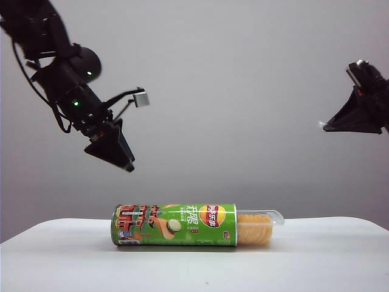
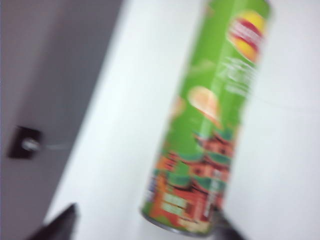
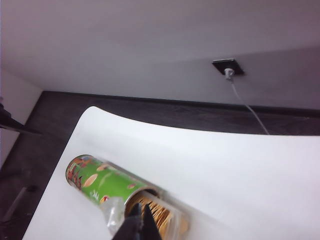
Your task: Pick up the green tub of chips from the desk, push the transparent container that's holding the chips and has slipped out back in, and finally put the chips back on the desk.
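Green tub of chips lies on its side on the white tabletop, the clear tray of chips sticking out of one end; left tool hangs above it, fingers apart; right tool held high, fingers together.

The white surface carries the green tub of chips lying sideways, transparent container protruding toward three o'clock.

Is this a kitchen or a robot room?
Probably a robot test room: a bare white desk before a plain grey wall, a wall socket, and only a green tub of chips between the left gripper and right gripper.
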Tool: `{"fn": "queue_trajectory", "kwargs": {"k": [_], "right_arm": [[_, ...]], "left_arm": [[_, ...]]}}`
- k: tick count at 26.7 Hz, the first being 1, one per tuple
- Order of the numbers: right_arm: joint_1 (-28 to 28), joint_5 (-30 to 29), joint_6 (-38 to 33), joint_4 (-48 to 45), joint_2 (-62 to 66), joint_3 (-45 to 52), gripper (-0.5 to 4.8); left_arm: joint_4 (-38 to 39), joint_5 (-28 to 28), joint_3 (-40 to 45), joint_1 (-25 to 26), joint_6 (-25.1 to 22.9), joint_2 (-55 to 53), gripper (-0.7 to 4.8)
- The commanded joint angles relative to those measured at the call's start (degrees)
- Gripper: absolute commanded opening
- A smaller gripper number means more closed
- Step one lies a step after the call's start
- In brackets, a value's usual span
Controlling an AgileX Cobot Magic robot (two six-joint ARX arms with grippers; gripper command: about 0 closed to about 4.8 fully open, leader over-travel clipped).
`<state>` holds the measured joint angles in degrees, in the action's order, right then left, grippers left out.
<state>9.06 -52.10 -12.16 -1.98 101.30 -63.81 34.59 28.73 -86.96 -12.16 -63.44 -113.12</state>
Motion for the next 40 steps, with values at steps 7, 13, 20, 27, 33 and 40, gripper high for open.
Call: {"fn": "queue_trajectory", "kwargs": {"k": [7, 13, 20, 27, 33, 40], "right_arm": [[-0.11, -4.98, 0.17, 4.61, 3.93, -3.56, -0.08], [-0.11, -5.51, 0.2, 5.64, 3.96, -3.54, -0.08], [-0.11, -5.49, 0.22, 5.9, 4.28, -3.54, -0.08], [-0.11, -4.79, 0.44, 6.01, 4.74, -3.52, -0.08], [-0.11, -4.44, 0.46, 5.99, 5.62, -3.52, -0.08], [0.11, -4.5, 0.35, 6.78, 6.97, -3.52, 0.58]], "left_arm": [[2.75, -7.54, -2.91, -2.86, -2.21, -5.77, 4.79], [2.12, -8.44, -2.93, -4.24, -2.21, -9.97, 4.79], [-3.19, -12.68, -3.17, -6.47, -2.23, -13.44, 4.79], [-4.28, -15.28, -3.15, -7.21, -2.58, -15.21, 4.58], [-4.48, -15.67, -3.28, -7.23, -2.49, -15.12, 2.73], [-3.37, -15.85, -3.54, -7.61, -1.01, -12.15, 2.74]]}}
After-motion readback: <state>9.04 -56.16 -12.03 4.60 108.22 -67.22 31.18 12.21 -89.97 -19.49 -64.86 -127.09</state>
